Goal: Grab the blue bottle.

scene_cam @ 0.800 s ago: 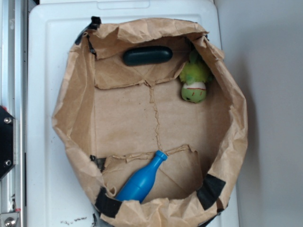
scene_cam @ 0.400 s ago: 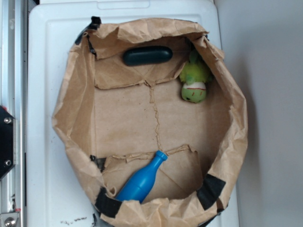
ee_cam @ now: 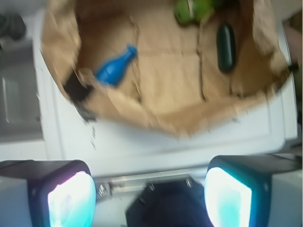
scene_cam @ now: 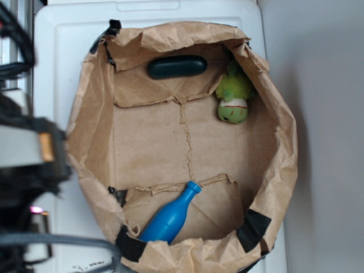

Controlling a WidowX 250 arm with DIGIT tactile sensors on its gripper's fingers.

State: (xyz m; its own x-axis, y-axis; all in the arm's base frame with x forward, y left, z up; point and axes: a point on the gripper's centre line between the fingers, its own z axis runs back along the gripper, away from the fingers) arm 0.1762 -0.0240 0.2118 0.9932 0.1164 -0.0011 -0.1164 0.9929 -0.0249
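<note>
Exterior view: the blue bottle [scene_cam: 169,218] lies tilted on the floor of the brown paper bag [scene_cam: 85,114], at its near edge, neck pointing up and to the right.
Bottle contact: nothing touches it.
Tool [ee_cam: 149,196]: seen by the wrist camera with its two pads set wide apart, empty, over the white bench [scene_cam: 57,51], outside the bag.
Dark oblong case [scene_cam: 177,67]: at the bag's far side, well apart from the bottle.
Green plush toy [scene_cam: 234,98]: against the bag's right wall.
</note>
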